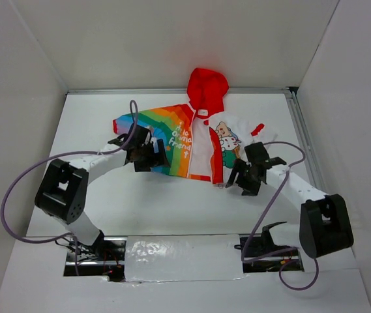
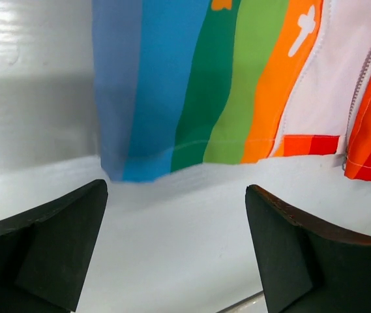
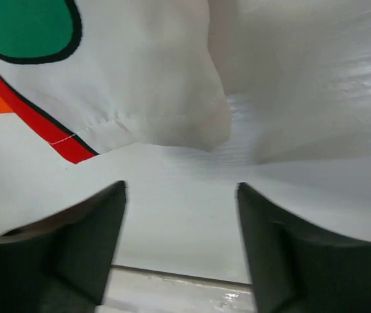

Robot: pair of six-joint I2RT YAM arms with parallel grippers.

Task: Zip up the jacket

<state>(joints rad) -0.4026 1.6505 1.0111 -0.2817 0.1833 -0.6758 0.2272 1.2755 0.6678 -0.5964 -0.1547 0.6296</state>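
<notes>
The jacket (image 1: 195,140) lies flat at the back middle of the table, red hood (image 1: 207,88) away from me. Its rainbow-striped side (image 2: 192,85) with white lettering is on the left, its white side (image 3: 146,72) with a cartoon figure on the right. The front lies open, with the white lining and zip teeth (image 2: 366,65) showing. My left gripper (image 1: 157,158) is open and empty just short of the rainbow hem. My right gripper (image 1: 239,176) is open and empty just short of the white hem and its red trim (image 3: 48,127).
White walls close in the table on the left, back and right. A metal rail (image 1: 302,140) runs along the table's right edge. A taped strip (image 1: 182,251) lies between the arm bases at the near edge. Purple cables loop beside both arms.
</notes>
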